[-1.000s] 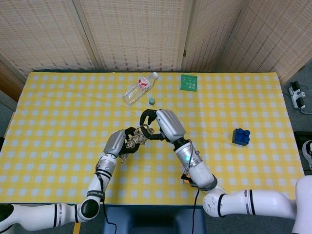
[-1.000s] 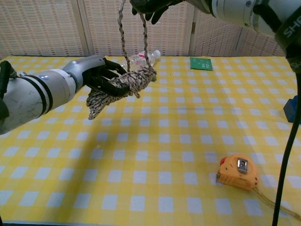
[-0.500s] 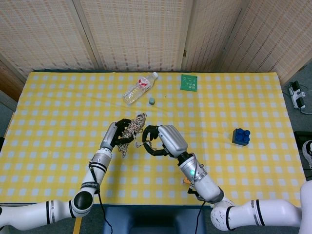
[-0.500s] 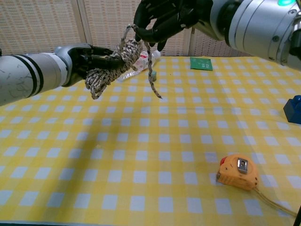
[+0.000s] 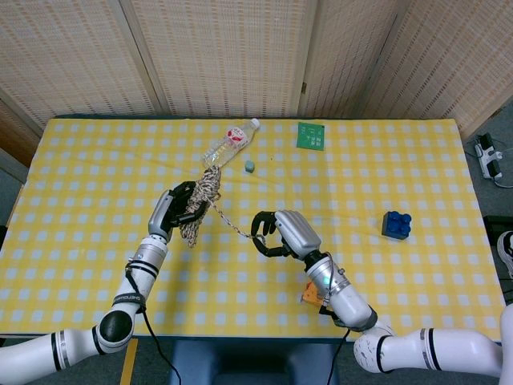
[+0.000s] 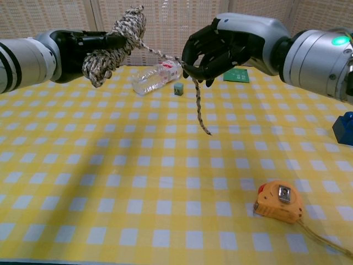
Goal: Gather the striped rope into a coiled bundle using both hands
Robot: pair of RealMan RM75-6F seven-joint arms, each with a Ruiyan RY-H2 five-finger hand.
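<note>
The left hand [image 6: 83,48] is raised above the table [image 5: 96,160], its dark fingers wrapped around the striped rope [image 6: 113,41], which sits there as a thick coiled bundle with one loop poking up past the hand. From that bundle a single strand runs across to the right hand [image 6: 220,47], which is also lifted clear of the table; its fingers are curled in around the strand, and the loose tail drops from the hand and hangs in the air, its end well above the yellow checked cloth. In the head view the left hand [image 5: 172,210] with the bundle [image 5: 199,204] shows left of centre, and the strand slants down to the right hand [image 5: 280,233] nearer the robot. Behind the hands, near the far edge, a clear plastic bottle [image 5: 229,145] with a red and white label lies on its side, and a small pale green block [image 5: 249,167] sits just beside it. A green card [image 5: 311,135] lies flat further right along that far side. A blue toy brick [image 5: 397,224] stands well apart on the right of the table. An orange tape measure [image 6: 278,202] rests on the near side, with its tape trailing off towards the front corner.
</note>
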